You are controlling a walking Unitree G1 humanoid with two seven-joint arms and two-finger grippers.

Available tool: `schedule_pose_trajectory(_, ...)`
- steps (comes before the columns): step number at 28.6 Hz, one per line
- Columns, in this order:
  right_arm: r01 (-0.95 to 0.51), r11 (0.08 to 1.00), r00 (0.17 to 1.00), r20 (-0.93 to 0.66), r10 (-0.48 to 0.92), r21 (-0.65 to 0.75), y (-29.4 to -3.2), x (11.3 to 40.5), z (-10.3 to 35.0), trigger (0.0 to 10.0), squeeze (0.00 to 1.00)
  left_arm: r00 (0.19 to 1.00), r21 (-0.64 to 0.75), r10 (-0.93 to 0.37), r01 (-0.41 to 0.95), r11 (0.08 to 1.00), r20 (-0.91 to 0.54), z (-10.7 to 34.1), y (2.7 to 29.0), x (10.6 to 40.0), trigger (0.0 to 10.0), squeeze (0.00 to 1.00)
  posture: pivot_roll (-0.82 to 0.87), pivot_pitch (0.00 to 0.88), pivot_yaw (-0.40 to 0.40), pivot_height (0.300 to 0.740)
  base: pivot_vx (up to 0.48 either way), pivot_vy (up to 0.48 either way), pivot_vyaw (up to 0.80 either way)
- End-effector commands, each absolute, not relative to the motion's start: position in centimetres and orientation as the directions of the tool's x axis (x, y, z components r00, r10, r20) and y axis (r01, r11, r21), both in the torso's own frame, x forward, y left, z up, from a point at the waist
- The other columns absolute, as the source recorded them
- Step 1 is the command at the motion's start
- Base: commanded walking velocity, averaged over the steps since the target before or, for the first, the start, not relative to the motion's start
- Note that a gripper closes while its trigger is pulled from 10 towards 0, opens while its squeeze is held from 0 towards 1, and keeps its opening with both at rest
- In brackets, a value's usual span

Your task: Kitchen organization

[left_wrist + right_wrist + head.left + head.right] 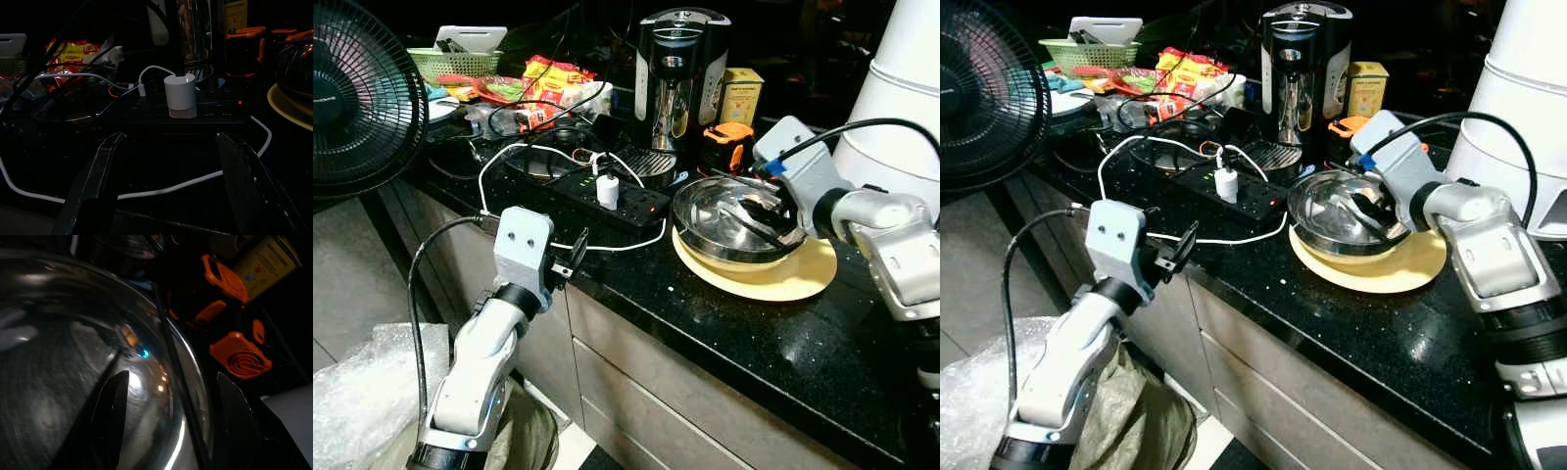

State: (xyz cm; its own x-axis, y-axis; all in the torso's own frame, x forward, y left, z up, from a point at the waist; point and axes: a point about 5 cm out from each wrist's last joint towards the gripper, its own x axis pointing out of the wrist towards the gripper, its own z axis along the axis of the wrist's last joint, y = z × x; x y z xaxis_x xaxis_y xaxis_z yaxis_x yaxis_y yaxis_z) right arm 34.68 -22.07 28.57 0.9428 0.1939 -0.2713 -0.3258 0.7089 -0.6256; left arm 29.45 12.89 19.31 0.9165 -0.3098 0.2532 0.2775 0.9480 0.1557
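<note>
R gripper (766, 208) sat over the steel bowl (729, 223), fingers spread wide: one inside the bowl, one outside, straddling the rim on the side nearest the orange tool (725, 145). Not yet closed on anything. Bowl rested on a yellow plate (798, 276), just beside the black power strip (607, 199) on the counter (744, 343). L gripper (1178, 255) hovered at the counter edge in front of the strip, jaws open, empty, pointing at the white charger (180, 96).

Likely step: pinch the bowl rim and lift. To do it well: seat fingers deeper over the rim before closing, squeeze firmly (steel is slick), lift straight up so the plate doesn't drag, keep clear of the strip's cables.
</note>
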Motion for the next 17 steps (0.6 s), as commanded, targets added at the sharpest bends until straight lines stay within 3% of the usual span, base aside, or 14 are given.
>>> schedule_pose_trajectory(1,-0.317,0.688,0.944,-0.285,0.165,-0.653,-21.8,34.9,28.6,10.0,0.0,0.921,0.138,-0.302,0.275,0.952,0.247,19.2,12.9,29.4,10.0,0.0,-0.01,0.0,0.004,0.74,0.0,0.0,0.0)
schedule_pose_trajectory(6,-0.336,0.67,0.937,-0.304,0.17,-0.662,-21.1,34.9,28.0,10.0,0.0,0.922,0.137,-0.3,0.274,0.952,0.246,19.1,12.9,29.4,10.0,0.0,-0.01,0.0,0.001,0.74,0.0,0.0,0.0)
schedule_pose_trajectory(7,-0.345,0.668,0.933,-0.315,0.172,-0.659,-20.9,34.9,27.8,8.7,0.0,0.922,0.137,-0.3,0.273,0.952,0.246,19.2,12.9,29.4,10.0,0.0,-0.01,0.0,0.0,0.74,0.0,0.0,0.0)
schedule_pose_trajectory(8,-0.349,0.666,0.931,-0.323,0.168,-0.659,-20.8,34.9,27.7,4.5,0.0,0.922,0.136,-0.3,0.273,0.952,0.247,19.2,12.9,29.4,10.0,0.0,-0.01,0.0,0.0,0.74,0.0,0.0,0.0)
schedule_pose_trajectory(11,-0.349,0.656,0.93,-0.335,0.152,-0.669,-20.9,34.9,27.6,0.0,0.0,0.922,0.136,-0.299,0.273,0.952,0.247,19.2,12.9,29.4,10.0,0.0,-0.01,0.0,0.0,0.74,0.0,0.0,0.0)
schedule_pose_trajectory(17,-0.346,0.652,0.93,-0.341,0.14,-0.675,-21.0,34.9,27.6,0.0,0.0,0.922,0.136,-0.298,0.271,0.953,0.248,19.2,12.9,29.4,10.0,0.0,-0.01,0.0,-0.001,0.74,0.0,0.0,0.0)
